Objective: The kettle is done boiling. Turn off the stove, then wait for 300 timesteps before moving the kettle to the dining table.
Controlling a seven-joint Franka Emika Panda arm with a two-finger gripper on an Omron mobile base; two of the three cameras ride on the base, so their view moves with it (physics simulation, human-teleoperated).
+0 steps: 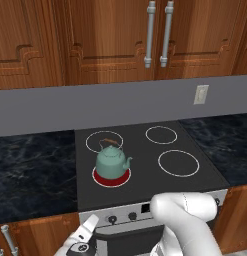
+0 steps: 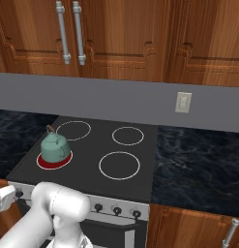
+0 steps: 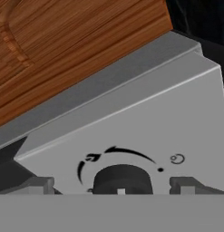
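My gripper (image 3: pixel 112 186) hangs low at the front left corner of the stove (image 1: pixel 145 172), fingers (image 3: pixel 38 186) spread wide on either side of a dark knob (image 3: pixel 122 179) on the silver front panel (image 3: pixel 145 131); the panel face closes the way straight ahead, and the wooden cabinet front (image 3: pixel 63 50) walls in the side just beside it. Up on the cooktop, the kettle (image 1: pixel 112 161) stands on the glowing front left burner (image 1: pixel 111 177), blocking that corner, its arched handle rising above it. The other three rings lie bare, so the right half and back edge of the glass give open passage. The upper cabinets (image 1: pixel 110 35) cap the room above the back wall.
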